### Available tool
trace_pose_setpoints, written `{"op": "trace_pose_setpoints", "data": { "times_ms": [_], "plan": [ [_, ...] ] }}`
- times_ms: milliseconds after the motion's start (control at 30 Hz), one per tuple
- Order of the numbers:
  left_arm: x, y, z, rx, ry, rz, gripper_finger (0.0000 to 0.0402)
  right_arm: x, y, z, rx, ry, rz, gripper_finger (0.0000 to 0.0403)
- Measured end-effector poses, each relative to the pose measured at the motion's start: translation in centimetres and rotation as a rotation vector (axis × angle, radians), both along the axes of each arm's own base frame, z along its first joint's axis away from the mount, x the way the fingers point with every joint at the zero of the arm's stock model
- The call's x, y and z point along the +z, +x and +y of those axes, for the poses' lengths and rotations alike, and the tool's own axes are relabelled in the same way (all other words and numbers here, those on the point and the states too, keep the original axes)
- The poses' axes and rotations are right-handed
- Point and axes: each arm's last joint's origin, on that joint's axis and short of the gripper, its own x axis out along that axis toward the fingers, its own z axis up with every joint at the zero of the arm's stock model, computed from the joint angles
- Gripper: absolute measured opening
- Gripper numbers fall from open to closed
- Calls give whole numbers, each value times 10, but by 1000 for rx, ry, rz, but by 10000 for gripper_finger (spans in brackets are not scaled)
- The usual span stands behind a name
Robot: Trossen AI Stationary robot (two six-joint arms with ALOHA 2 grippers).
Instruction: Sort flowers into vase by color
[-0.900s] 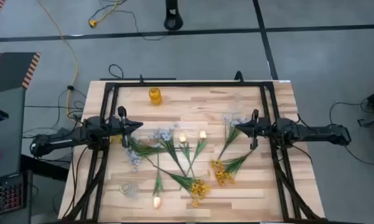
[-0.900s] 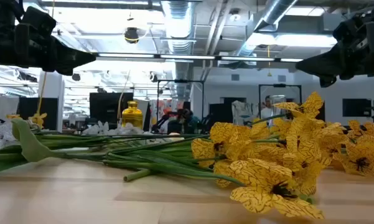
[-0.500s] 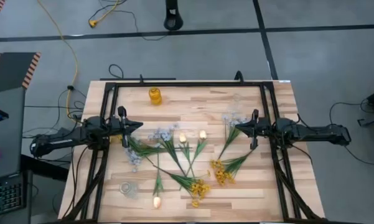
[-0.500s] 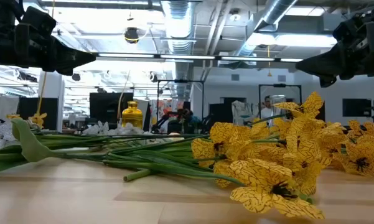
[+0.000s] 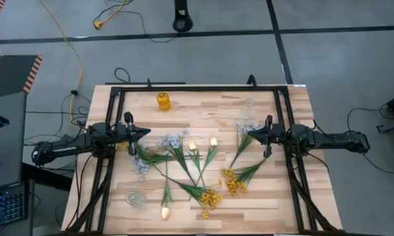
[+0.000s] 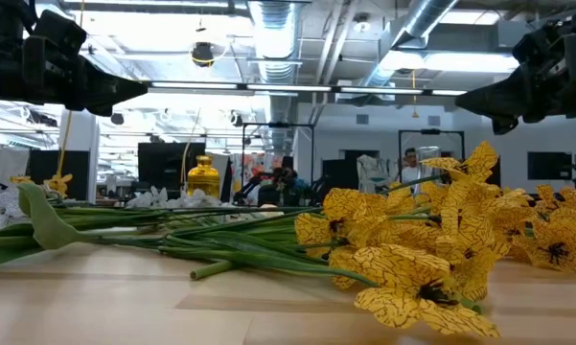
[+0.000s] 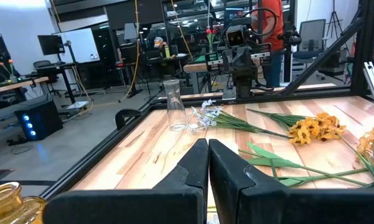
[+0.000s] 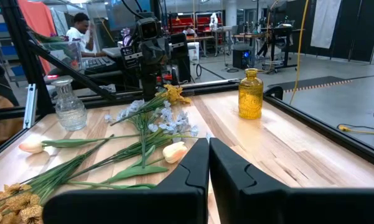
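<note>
The flowers (image 5: 190, 164) are scattered loose across the middle of the counter (image 5: 203, 108), none yet placed in a vase. Nearest the front edge, a clear vase (image 5: 135, 199) is stood at the left, with a peach bud (image 5: 164, 211) just beside it and yellow clusters (image 5: 210, 196) further right. Toward the middle, green stems are crossed over one another, so a single sprig can probably not be lifted without others being dragged. Pale blue sprays (image 5: 171, 140) and two more peach buds (image 5: 202, 143) are found there.

The left end effector (image 5: 129, 131) is held above the left side and the right end effector (image 5: 267, 133) above the right; both are closed and nothing is gripped, apparently parked clear of the flowers. Further back, a yellow vase (image 5: 163, 100) and another clear vase (image 7: 174, 112) are stood, unobstructed.
</note>
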Motion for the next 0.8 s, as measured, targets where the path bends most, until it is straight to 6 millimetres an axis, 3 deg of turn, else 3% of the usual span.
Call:
{"op": "trace_pose_setpoints", "data": {
  "times_ms": [800],
  "plan": [
    [0, 0, 0, 0, 10, 2, 0, 4, 0, 0, -1, 5, -44, 42]
  ]
}}
